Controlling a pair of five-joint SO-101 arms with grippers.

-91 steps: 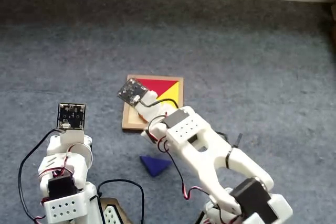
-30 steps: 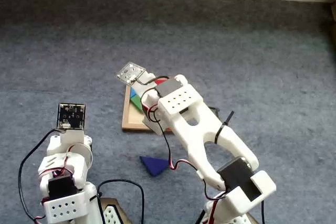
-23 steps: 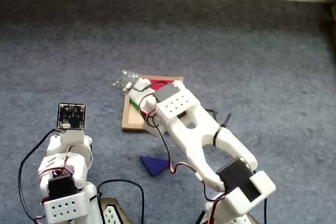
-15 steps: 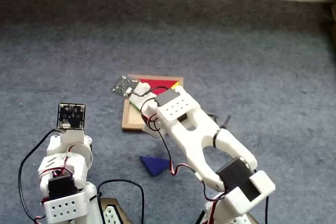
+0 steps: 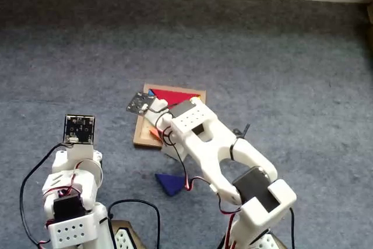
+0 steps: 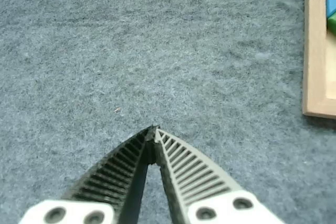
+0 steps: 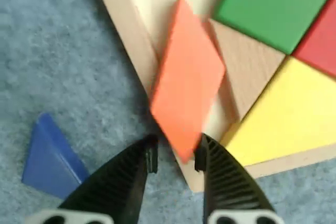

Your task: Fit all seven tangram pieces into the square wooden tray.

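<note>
The square wooden tray (image 5: 139, 134) lies mid-carpet with my right arm (image 5: 192, 126) across it. Its rim (image 7: 126, 30) runs under an orange parallelogram (image 7: 186, 77), which tilts over the rim at the tray's near-right corner. My right gripper (image 7: 176, 153) is closing on that piece's lower tip. Inside the tray lie green (image 7: 273, 3), wood-coloured (image 7: 247, 61), yellow (image 7: 283, 108) and red (image 7: 320, 40) pieces. A blue triangle (image 5: 172, 183) (image 7: 50, 156) rests on the carpet in front of the tray. My left gripper (image 6: 153, 130) is shut on nothing, low over bare carpet left of the tray edge (image 6: 315, 51).
Grey carpet covers the whole work area, with open room to the left, right and far side of the tray. My left arm (image 5: 73, 161) stands at the near left. A pale wall edge runs along the far side.
My right arm came down a little at the tray's near side, and the orange piece now shows under it. The tray shifted slightly. The left arm kept still.
</note>
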